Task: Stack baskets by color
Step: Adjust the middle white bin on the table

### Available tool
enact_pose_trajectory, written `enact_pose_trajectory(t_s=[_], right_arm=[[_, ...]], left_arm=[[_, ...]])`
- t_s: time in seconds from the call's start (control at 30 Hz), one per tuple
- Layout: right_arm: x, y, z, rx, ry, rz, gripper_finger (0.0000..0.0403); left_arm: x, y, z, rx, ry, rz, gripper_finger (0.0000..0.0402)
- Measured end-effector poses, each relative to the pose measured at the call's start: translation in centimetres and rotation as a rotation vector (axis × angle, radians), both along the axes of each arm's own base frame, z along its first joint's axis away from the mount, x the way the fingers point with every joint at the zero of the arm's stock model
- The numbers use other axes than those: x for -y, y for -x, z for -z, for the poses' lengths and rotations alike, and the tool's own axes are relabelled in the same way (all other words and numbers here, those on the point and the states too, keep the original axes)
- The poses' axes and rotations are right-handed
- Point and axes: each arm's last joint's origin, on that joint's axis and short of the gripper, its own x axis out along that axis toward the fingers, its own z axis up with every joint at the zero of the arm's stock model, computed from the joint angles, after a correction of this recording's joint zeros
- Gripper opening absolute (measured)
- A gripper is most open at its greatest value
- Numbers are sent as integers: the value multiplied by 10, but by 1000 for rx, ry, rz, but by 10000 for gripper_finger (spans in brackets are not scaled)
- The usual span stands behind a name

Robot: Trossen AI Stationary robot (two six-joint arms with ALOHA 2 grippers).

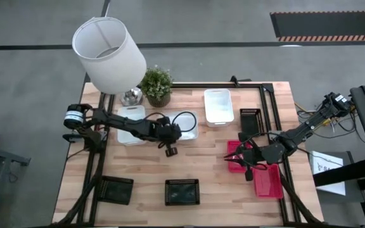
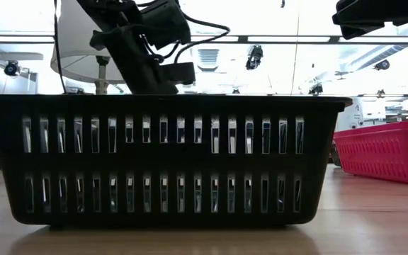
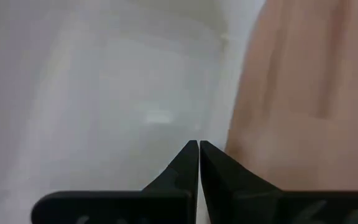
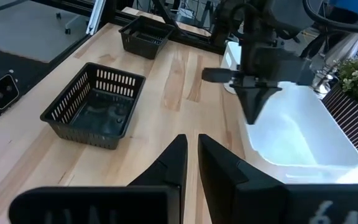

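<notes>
Right now the left gripper (image 1: 170, 150), fingers pressed together, holds a white basket (image 1: 189, 130) mid-table by its rim.

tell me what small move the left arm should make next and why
Probably keep the left gripper shut on the wall of the white basket and carry it toward the other white one. In the left wrist view its fingers are pressed shut on that basket, holding its rim, and another white basket sits apart, unstacked.
</notes>
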Motion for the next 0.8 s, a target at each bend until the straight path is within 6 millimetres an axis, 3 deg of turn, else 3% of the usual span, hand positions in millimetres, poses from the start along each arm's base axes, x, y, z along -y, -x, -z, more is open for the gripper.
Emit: enact_pose_trajectory(t_s=[0.3, 0.5, 0.63, 0.8], right_arm=[[0, 0, 0, -1, -1, 1, 31], [0, 0, 0, -3, -22, 8, 31], [0, 0, 0, -1, -27, 10, 31], [0, 0, -1, 9, -26, 8, 31]], left_arm=[[4, 1, -17, 50, 29, 49, 0], [7, 17, -48, 110, -17, 116, 0], [23, 30, -67, 160, 123, 204, 0], [48, 43, -50, 17, 295, 254, 0]])
